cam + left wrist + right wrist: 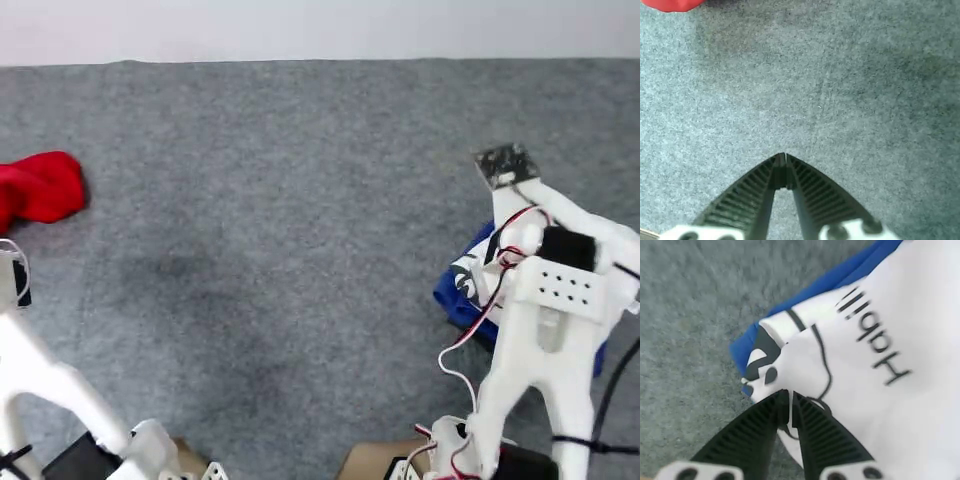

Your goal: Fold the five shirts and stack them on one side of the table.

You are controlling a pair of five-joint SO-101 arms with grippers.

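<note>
The grey worktop [300, 180] carries a blue shirt [462, 292] with a white printed front at the near right, partly under the right arm [548, 330], and a bunched red shirt [42, 187] at the left edge. The right tool [789, 396] is clenched, its tips over the shirt's white print. The left tool [785, 161] is clenched on nothing above bare worktop.

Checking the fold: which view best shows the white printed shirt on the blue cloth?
The right wrist view: the white printed shirt lies over the blue cloth, right gripper at its edge. In the high view that arm covers most of it. The left wrist view faces grey carpet.
</note>
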